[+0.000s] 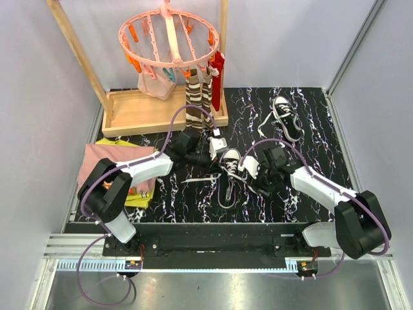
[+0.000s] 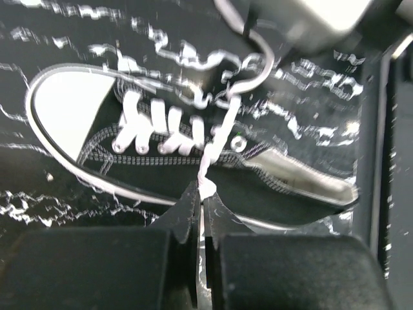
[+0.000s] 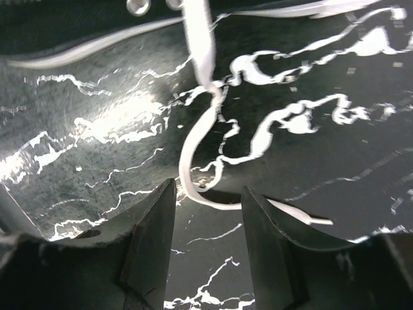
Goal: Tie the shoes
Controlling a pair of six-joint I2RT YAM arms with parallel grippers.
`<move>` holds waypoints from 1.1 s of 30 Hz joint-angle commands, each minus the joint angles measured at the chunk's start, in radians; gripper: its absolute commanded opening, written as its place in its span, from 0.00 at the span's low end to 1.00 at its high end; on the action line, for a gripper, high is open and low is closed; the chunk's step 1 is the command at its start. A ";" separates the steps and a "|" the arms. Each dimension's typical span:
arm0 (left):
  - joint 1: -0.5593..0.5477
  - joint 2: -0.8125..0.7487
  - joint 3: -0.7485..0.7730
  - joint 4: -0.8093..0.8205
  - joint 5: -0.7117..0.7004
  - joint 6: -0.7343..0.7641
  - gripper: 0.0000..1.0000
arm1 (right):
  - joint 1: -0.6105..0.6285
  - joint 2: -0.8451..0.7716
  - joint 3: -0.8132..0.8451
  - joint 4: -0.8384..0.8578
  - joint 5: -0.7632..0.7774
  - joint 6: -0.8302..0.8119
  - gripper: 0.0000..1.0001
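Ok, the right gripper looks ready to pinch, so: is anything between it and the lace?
Nothing visible does. The white lace loops on the bare marbled table just ahead of the right gripper, whose jaws stand apart with the lace running across the gap between them.

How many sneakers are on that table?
2. The near sneaker lies centrally; the far sneaker lies further back on the right. No others show.
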 commanded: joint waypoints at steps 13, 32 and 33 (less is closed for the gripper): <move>-0.004 -0.031 -0.002 0.068 0.060 -0.033 0.00 | -0.004 0.060 -0.049 -0.019 0.040 -0.195 0.59; -0.002 -0.063 -0.009 0.051 0.077 0.003 0.00 | -0.093 0.017 0.057 0.040 0.106 -0.100 0.00; -0.004 -0.068 -0.014 0.049 0.080 0.010 0.00 | -0.104 0.006 0.093 0.056 0.106 -0.059 0.00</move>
